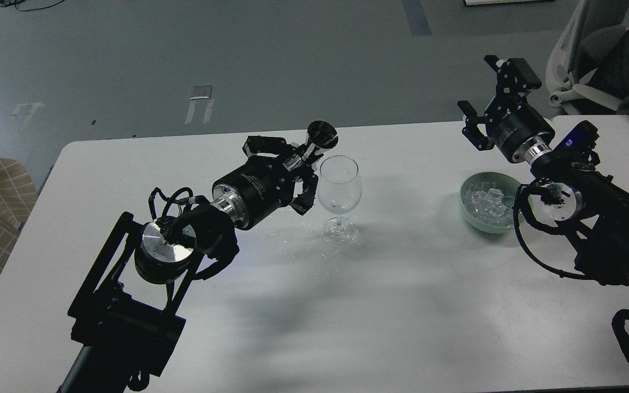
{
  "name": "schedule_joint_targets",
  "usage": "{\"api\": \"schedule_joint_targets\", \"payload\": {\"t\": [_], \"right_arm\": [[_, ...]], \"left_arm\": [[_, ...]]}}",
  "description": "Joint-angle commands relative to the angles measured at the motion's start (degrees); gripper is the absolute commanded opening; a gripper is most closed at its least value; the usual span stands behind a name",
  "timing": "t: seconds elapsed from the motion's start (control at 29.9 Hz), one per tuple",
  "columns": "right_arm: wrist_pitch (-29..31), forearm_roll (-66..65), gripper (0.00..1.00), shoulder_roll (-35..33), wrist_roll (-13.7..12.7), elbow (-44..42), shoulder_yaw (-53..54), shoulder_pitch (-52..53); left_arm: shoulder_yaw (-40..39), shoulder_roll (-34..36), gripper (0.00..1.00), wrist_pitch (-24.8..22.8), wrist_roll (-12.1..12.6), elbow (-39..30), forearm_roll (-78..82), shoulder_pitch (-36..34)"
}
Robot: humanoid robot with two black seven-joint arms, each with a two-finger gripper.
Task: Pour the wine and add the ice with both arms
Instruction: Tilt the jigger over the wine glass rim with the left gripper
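item one: my left gripper, black, two-fingered, reaching in from the lower left on a thick black jointed arm with a silver joint ring and looped cables; its fingers are clamped on the narrow waist of a small shiny metal double-cone measuring cup, which lies tilted with its dark open mouth turned toward the camera, just above and left of the glass rim. item two: a clear stemmed wine glass, upright on its round foot near the middle of the white rectangular table, just right of my left gripper's fingers; whether any clear liquid sits in its bowl, i cannot tell. item three: a pale green round bowl, on the table well to the right of the glass, holding a heap of small clear glassy ice cubes. item four: my right gripper, black, held in the air above and behind the bowl, its fingers spread apart and holding nothing. item five: faint wet glints on the table surface just left of and below the glass foot. item six: a white office chair at the upper right, beyond the table edge, on the grey floor.
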Motion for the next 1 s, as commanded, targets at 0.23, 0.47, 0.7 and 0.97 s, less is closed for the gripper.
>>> {"api": "schedule_joint_targets", "payload": {"t": [0.23,0.47,0.7,0.97], "right_arm": [[-0.1,0.0,1.0,0.1,0.1,0.0,0.0,-0.1],[0.0,0.0,1.0,0.0,0.2,0.0,0.0,-0.1],[-0.1,0.0,1.0,0.1,0.2,0.0,0.0,-0.1],[0.0,0.0,1.0,0.1,0.2,0.0,0.0,-0.1]], "left_arm": [[0.2,0.0,0.0,0.2,0.0,0.2,3.2,-0.9],[0.2,0.0,0.0,0.0,0.0,0.4,7.0,-1.7],[0.3,0.0,0.0,-0.8,-0.1,0.4,11.0,-1.2],[1.8,0.8,0.0,-5.3,-0.4,0.5,15.6,-0.6]]}}
